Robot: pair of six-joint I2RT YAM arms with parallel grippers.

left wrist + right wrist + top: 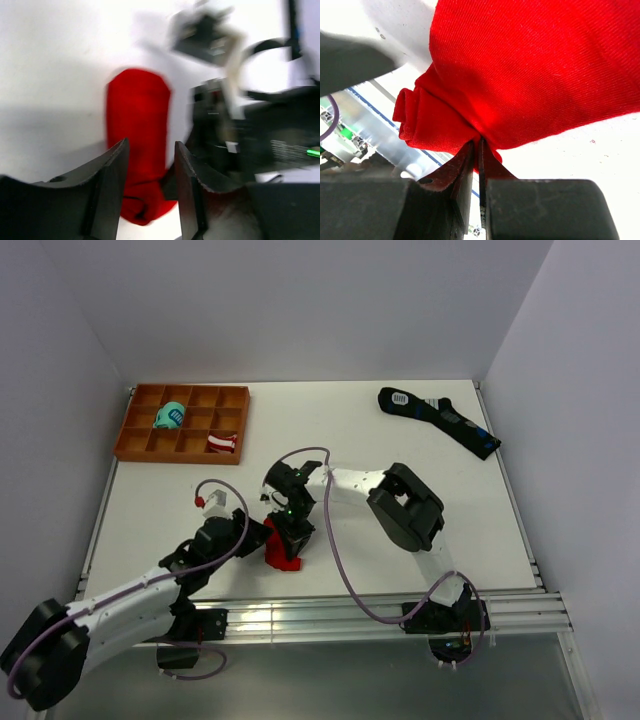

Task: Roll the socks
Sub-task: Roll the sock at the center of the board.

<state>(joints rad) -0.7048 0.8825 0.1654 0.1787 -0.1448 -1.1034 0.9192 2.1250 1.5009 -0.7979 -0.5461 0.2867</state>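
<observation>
Socks point(283, 558): in the top view mostly hiding beneath the right fingers point(460, 175); the left wrist view is blurring. Right arm point(250, 145) is crowding just right of the left fingers point(112, 190). Plain red folded fabric is lying on the table point(400, 440), reaching between the parted left fingers. The right fingers are pinching its bunched edge.

right side: right gripper point(477, 144) clamped hard, jaws almost touching, a fold of the socks point(530, 70) pinched at the tips. right arm point(400, 505) folded at the elbow, forearm reaching across, wrist angled down. left side: left gripper point(150, 147) jaws parted with a clear gap, tips close beside the right gripper's. left arm point(130, 602) stretched out low.
</observation>
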